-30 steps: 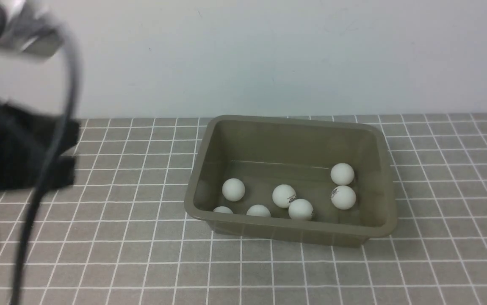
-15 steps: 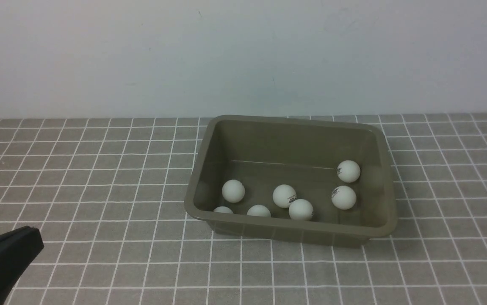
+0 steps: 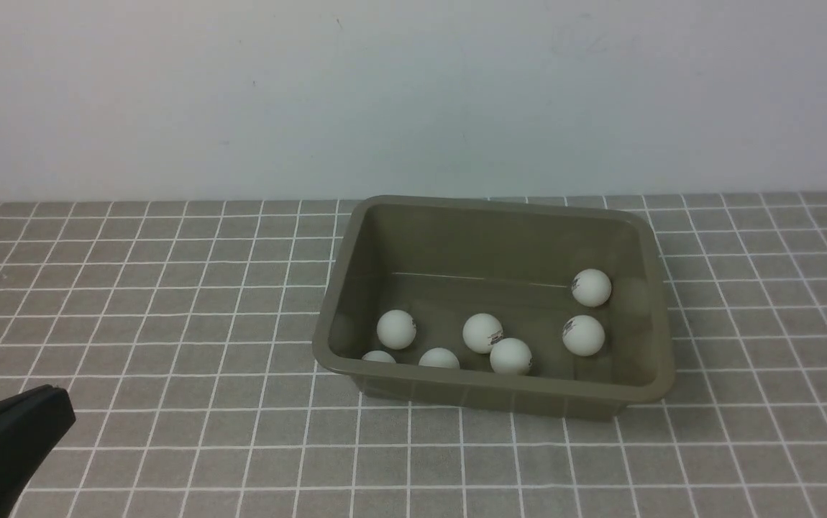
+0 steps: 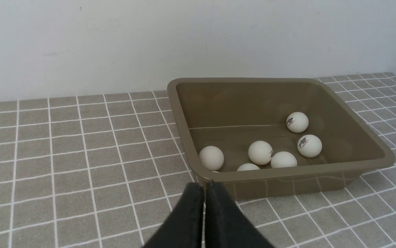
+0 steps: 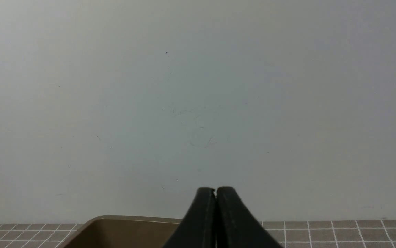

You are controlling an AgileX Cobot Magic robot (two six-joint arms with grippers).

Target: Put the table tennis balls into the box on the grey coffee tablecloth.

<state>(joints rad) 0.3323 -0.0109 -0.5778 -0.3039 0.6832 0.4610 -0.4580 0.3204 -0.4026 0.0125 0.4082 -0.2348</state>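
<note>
On the grey coffee tablecloth [image 3: 169, 309], toward its far edge by the pale wall [image 3: 413, 93], stands the box [image 3: 661, 338] — an olive-grey tub with a rolled rim. All seven table tennis balls [image 3: 482, 332] lie on its floor. Five sit along the near wall, two of them half hidden behind the rim in the front view; of these, two near the middle touch each other. The other two balls rest toward the box's right end, one just behind the other, each showing a small dark logo.

The left gripper [image 4: 204, 187] is well above the cloth at the near left corner, apart from the box; its black fingers [image 4: 187, 213] are pressed together with nothing between them. In its wrist view the tips point at the box's near wall, with the balls beyond the rim.

The right gripper [image 5: 215, 190] is likewise closed and empty — it faces the wall, with a corner of the box's rim just beside its fingers in the wrist view.
</note>
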